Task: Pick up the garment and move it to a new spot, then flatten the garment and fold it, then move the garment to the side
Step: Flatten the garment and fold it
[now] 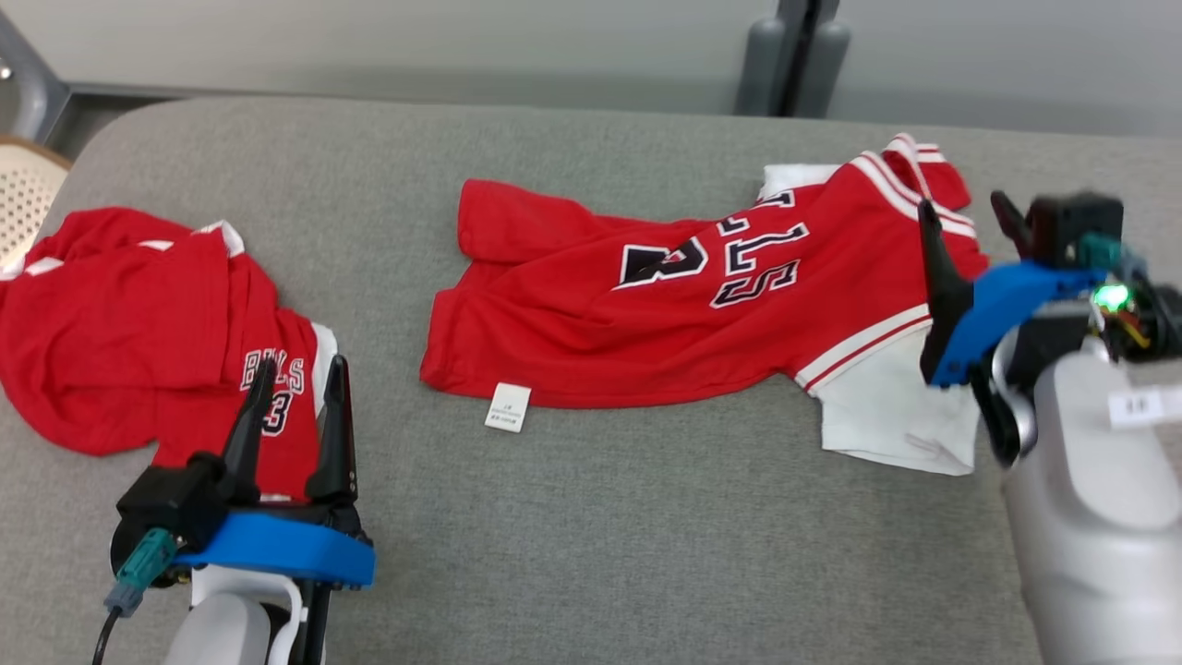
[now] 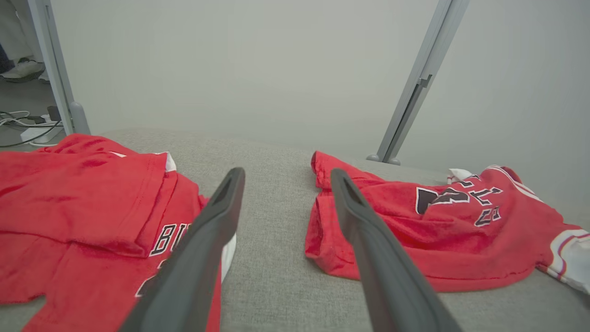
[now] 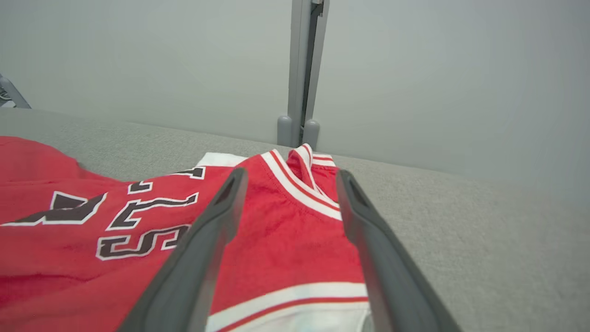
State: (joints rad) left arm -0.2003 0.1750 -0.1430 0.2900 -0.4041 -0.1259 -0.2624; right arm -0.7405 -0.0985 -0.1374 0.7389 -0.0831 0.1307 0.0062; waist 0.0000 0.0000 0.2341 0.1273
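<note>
The soft, limp jersey (image 1: pixel 683 305) will likely bunch; pinch its three-o'clock shoulder by the right gripper (image 1: pixel 960 205), both pairs of jaws spread.

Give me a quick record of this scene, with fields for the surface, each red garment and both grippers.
surface: grey padded top
middle jersey: red, spread out but wrinkled, lettering facing up, white label at its hem
left garment: red, in a rumpled heap
left gripper: open, over the left garment's near edge
right gripper: open, at the middle jersey's collar end, holding nothing
</note>
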